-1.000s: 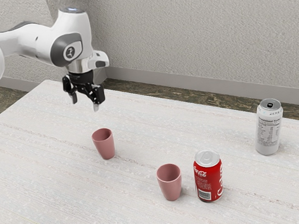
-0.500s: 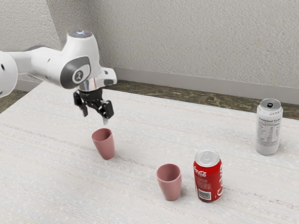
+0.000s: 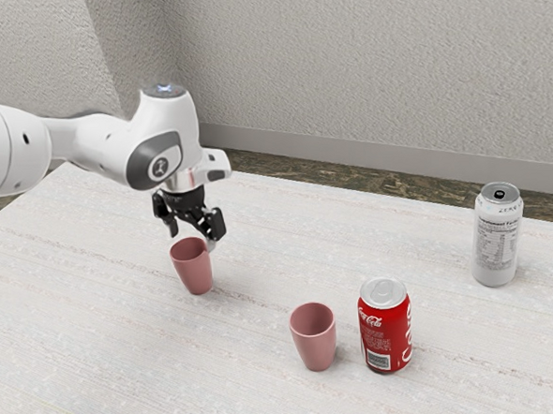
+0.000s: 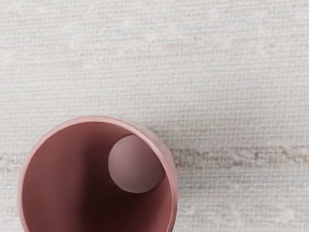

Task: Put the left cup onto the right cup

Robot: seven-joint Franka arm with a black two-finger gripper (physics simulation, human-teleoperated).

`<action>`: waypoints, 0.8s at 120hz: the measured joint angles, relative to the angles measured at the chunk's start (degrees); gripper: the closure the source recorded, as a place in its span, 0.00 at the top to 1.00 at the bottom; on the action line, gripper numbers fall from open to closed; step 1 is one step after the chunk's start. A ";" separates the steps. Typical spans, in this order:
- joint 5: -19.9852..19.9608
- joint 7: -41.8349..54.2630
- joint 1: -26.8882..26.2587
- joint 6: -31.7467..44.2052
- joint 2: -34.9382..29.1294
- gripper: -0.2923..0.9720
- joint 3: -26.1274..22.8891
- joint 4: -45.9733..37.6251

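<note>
Claw [image 3: 193, 234] lowered to left cup [image 3: 193, 266] rim | parted, apparently empty | smooth pink tapered wall

Bare tabletop [image 3: 95, 312] lies open between the left cup [image 3: 194, 268] and the right cup [image 3: 313, 336]. A red can [image 3: 385, 325] stands just beside the right cup, crowding its side toward the exterior view's right; a silver can [image 3: 497, 234] stands well apart.
</note>
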 joint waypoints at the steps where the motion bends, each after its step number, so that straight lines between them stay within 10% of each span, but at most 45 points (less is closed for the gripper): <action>1: 0.00 -0.04 0.00 0.09 0.08 0.77 0.00 0.00; 96: -0.06 -2.44 0.02 6.51 6.12 0.63 0.00 -0.02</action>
